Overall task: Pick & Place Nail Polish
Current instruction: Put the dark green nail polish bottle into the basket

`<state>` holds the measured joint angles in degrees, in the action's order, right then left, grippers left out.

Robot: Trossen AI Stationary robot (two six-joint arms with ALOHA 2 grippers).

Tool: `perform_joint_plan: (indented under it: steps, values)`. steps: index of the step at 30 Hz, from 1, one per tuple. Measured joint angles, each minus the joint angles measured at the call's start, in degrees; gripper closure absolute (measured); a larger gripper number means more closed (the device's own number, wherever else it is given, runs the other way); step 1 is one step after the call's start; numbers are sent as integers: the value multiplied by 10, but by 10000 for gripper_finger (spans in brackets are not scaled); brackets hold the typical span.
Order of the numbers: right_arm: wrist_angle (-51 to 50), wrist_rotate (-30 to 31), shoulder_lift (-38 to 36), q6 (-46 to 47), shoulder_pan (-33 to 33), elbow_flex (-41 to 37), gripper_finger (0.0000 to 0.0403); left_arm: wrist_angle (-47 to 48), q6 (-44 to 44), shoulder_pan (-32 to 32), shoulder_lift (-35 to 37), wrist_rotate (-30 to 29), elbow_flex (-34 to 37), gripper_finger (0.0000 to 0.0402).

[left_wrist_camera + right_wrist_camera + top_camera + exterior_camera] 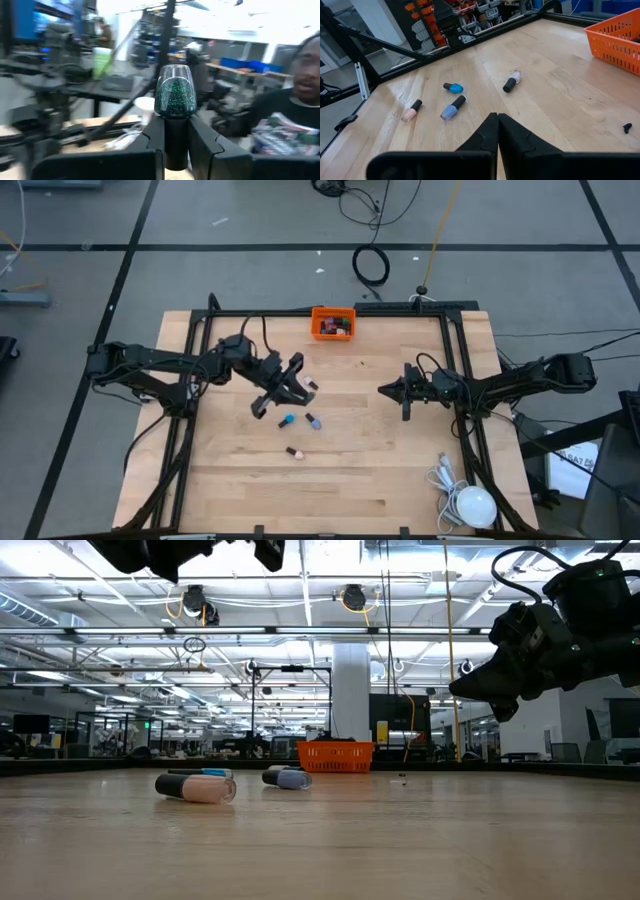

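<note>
Your left claw (175,145) is raised above the tabletop (380,470), clenched on a green glitter nail polish bottle (174,97). Your right claw (498,131) waits with fingers pressed together. Four bottles (453,108) lie loose; others sit in the orange bin (333,324).

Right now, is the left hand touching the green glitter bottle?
Touching. The left wrist view shows the left hand clamping the green glitter bottle by its dark cap, both fingers pressed against it.

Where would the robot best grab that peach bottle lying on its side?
Probably the peach bottle is best gripped across its glass body, wider than its thin dark cap. Come straight down from above, closing across its width: it lies flat, with both long sides open.
</note>
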<state>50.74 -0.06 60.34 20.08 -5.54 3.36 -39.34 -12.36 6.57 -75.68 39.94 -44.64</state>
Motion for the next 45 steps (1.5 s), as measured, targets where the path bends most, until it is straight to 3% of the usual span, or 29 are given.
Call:
perform_joint_plan:
  steps: [3, 9, 17, 24, 32, 37, 45]
  values:
    - [0, 0, 0, 0, 0, 0, 403, 34, 42, 2, 0, -67, 0, 366]
    - [12, 0, 0, 0, 0, 0, 403, 90, 102, 23, -12, -261, 0, 366]
    - [17, 3, 0, -1, -1, 0, 403, 281, 139, 102, -82, -352, -126, 366]
    - [17, 16, 0, -14, -1, 0, 403, 392, 149, 184, -210, -361, -270, 366]
    - [17, 17, 0, -16, -1, 0, 403, 436, 87, 239, -346, -345, -364, 366]
    - [17, 17, 0, -17, -1, 0, 403, 462, 74, 252, -384, -339, -393, 366]
    - [15, 17, 0, -17, -1, 0, 403, 503, 59, 257, -385, -340, -393, 354]
